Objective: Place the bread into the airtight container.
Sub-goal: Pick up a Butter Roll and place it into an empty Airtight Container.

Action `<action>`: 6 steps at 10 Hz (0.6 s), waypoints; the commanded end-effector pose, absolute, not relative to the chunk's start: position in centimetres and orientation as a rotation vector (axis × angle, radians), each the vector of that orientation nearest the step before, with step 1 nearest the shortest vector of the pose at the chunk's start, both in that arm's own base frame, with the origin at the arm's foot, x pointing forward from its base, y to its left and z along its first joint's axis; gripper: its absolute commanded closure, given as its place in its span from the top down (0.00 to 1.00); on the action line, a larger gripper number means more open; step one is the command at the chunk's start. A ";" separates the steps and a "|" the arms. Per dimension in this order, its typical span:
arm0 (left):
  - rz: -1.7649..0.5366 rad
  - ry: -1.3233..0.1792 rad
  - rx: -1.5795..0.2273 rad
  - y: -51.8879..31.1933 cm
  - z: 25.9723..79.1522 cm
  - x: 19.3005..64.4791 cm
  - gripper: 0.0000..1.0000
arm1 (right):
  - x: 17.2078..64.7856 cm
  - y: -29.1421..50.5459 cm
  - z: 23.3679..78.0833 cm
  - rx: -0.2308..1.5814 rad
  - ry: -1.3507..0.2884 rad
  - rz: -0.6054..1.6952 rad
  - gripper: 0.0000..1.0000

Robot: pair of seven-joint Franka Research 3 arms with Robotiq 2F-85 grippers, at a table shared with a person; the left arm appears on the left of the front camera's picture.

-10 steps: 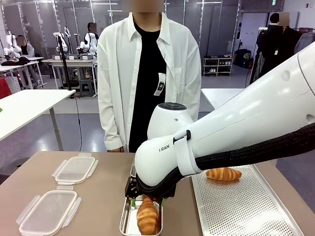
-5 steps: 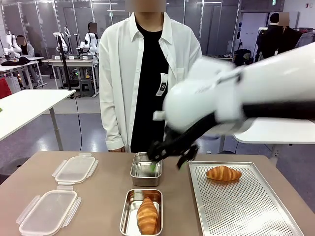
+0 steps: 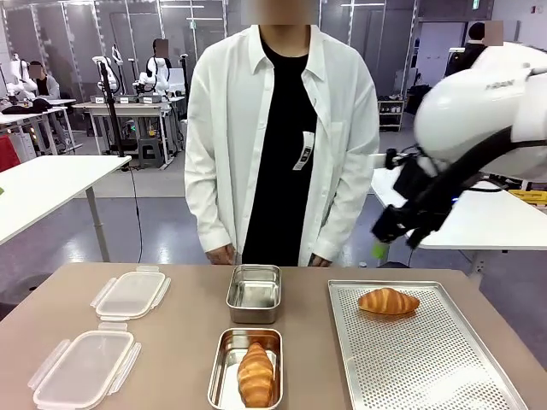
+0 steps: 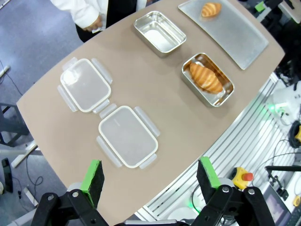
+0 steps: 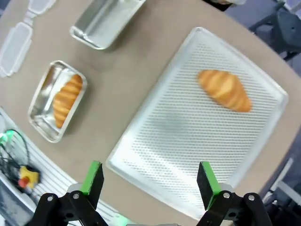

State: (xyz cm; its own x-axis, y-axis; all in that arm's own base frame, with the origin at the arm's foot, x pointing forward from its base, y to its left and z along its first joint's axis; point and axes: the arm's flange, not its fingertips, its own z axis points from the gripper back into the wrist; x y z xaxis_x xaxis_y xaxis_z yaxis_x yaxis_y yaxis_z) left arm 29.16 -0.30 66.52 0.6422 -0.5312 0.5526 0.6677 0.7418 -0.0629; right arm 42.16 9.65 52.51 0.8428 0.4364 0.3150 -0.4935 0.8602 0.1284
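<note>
One bread, a golden croissant (image 3: 388, 301), lies on the perforated metal tray (image 3: 427, 367). A second croissant (image 3: 257, 374) rests inside the near steel airtight container (image 3: 217, 376). Behind it the far steel container (image 3: 254, 292) stands empty. My right gripper (image 3: 393, 237) hangs open high above the tray's far edge, holding nothing. In the right wrist view its open gripper (image 5: 149, 178) looks down on the tray croissant (image 5: 224, 89) and the filled container (image 5: 42, 115). My left gripper (image 4: 150, 176) is open, high over the table, with nothing between its fingers.
Two clear plastic lids (image 3: 131, 295) (image 3: 83, 367) lie at the table's left. A person in a white shirt (image 3: 282, 137) stands at the far edge behind the empty container, hands low by the table edge.
My right arm has lifted off the near container and swung up and to the right, leaving the croissant in it. The person has shifted slightly right.
</note>
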 end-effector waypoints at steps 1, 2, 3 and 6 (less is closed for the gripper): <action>-0.713 -0.537 -0.276 -0.2 66.6 29.2 1.00 | 44.4 6.9 51.9 0.167 -0.295 0.643 1.00; -0.713 -0.537 -0.276 -0.2 66.6 29.2 1.00 | 45.9 5.6 51.1 0.145 -0.324 0.693 1.00; -0.713 -0.537 -0.276 -0.2 66.6 29.2 1.00 | 47.1 4.5 50.0 0.167 -0.328 0.739 1.00; -0.713 -0.537 -0.276 -0.2 66.6 29.2 1.00 | 47.2 -0.4 49.9 0.295 -0.329 0.731 1.00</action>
State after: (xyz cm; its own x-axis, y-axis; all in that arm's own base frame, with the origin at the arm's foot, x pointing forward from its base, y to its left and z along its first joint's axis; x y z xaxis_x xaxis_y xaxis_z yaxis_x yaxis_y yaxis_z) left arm 29.16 -0.30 66.51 0.6423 -0.5312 0.5524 0.6677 0.7418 -0.0630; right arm 47.99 2.01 48.25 0.7041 0.6198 0.3465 -0.6799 0.7292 0.0773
